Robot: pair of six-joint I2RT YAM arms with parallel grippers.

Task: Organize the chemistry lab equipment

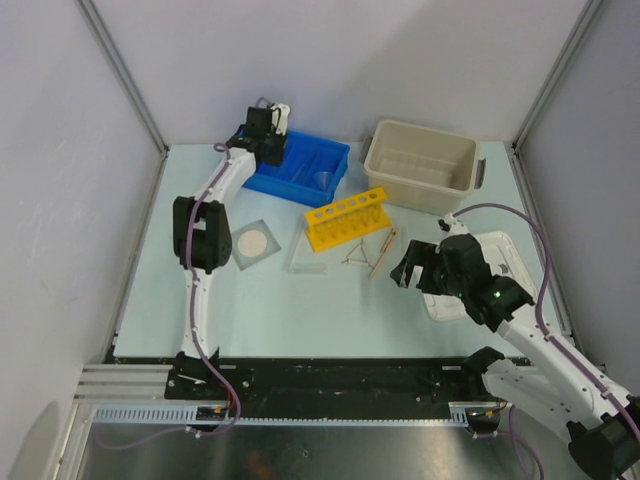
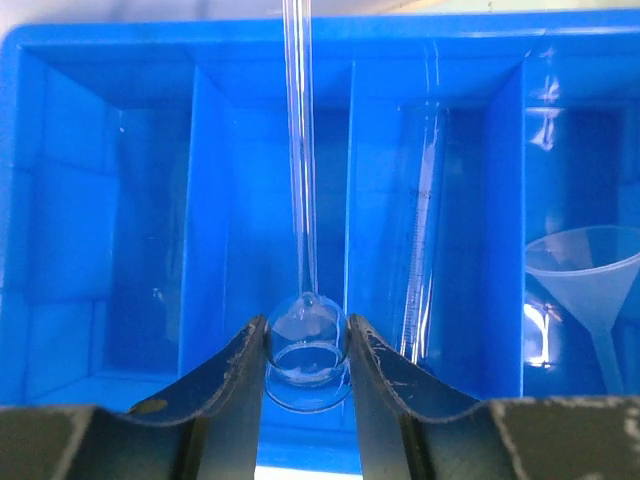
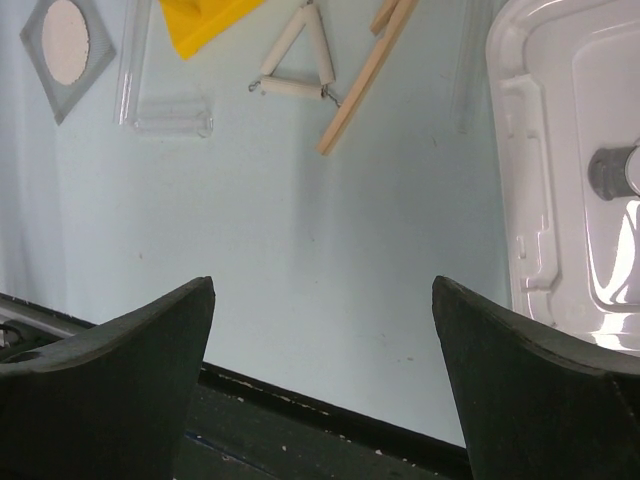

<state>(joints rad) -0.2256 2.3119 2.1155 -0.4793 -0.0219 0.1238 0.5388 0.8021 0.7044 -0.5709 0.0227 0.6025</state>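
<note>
Two grippers differ: the left [image 2: 306, 338] pinches a long-stemmed glass bulb [image 2: 305, 318] over the blue bin [image 2: 120, 200]; the right [image 3: 322, 290] gapes wide above the table [image 3: 300, 220], beside a white lid [image 3: 550, 150].

A clear glass bulb [image 2: 306, 352] with a long thin stem is pinched between the left gripper's [image 2: 305, 335] fingers, the stem running straight away from it. Just right of that lies a clear graduated tube [image 2: 420, 250], and farther right a clear funnel [image 2: 585, 275]. Well ahead of the wide-spread right gripper [image 3: 322, 290] lies a wooden stick [image 3: 365, 75]. To its left, in order, are a flat wire triangle [image 3: 297, 60], a yellow rack [image 3: 200, 20], a clear piece [image 3: 165, 115] and a square gauze [image 3: 65, 45] with a white centre.
</note>
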